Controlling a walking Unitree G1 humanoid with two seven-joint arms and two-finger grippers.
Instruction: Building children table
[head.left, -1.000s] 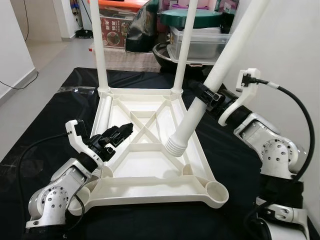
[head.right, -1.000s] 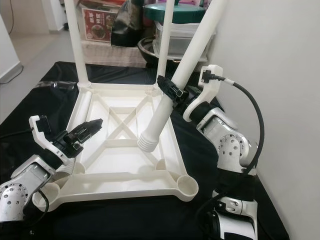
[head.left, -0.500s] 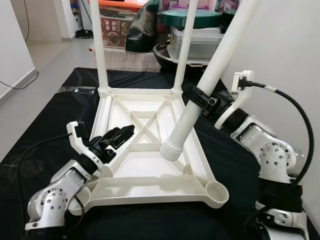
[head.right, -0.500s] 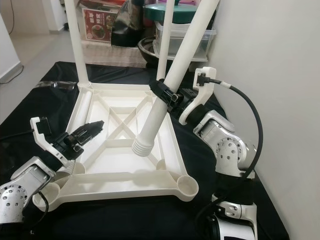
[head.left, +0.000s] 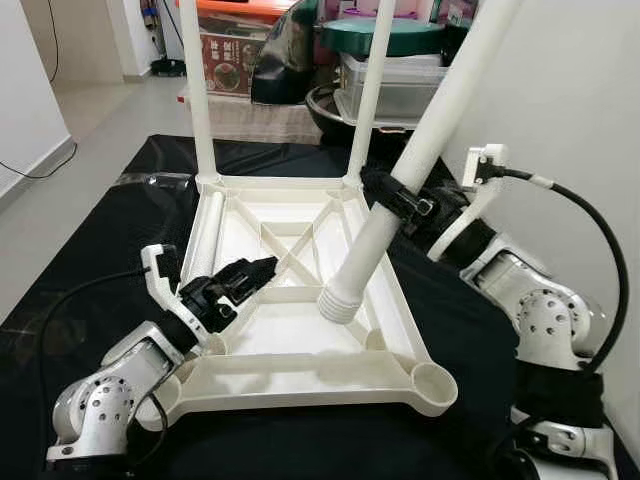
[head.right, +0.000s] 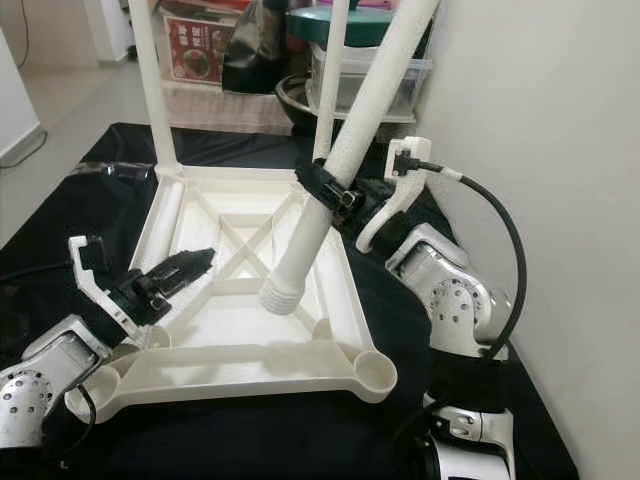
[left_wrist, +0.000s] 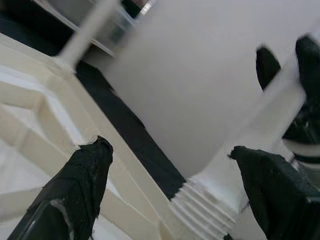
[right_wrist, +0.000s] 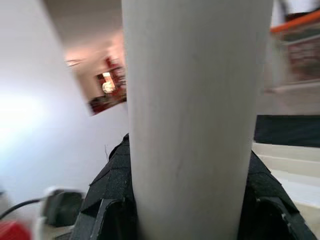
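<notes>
Two legs fitted: both white legs (head.left: 203, 95) stand upright in the far corner sockets of the table top, well beyond both grippers.
Table top: the white table top (head.left: 300, 375) lies upside down on the black cloth (head.left: 120, 225), ribbed underside up, below and between the two grippers.
Right gripper: the right gripper (head.left: 392, 196) is clamped around the loose leg, its black fingers on either side of the tube, as the right wrist view shows.
Loose leg: the loose leg (head.left: 420, 150) slants through the right gripper; its threaded end (head.left: 339, 303) hangs below the gripper, over the table top's right side and short of the near right socket (head.left: 434, 381).
Left gripper: the left gripper (head.left: 255, 272) reaches over the table top's left rim, fingers spread apart in the left wrist view and holding nothing; the threaded end is just beyond its tips.
Behind: storage boxes (head.left: 395, 75) and a dark pan sit past the cloth.
</notes>
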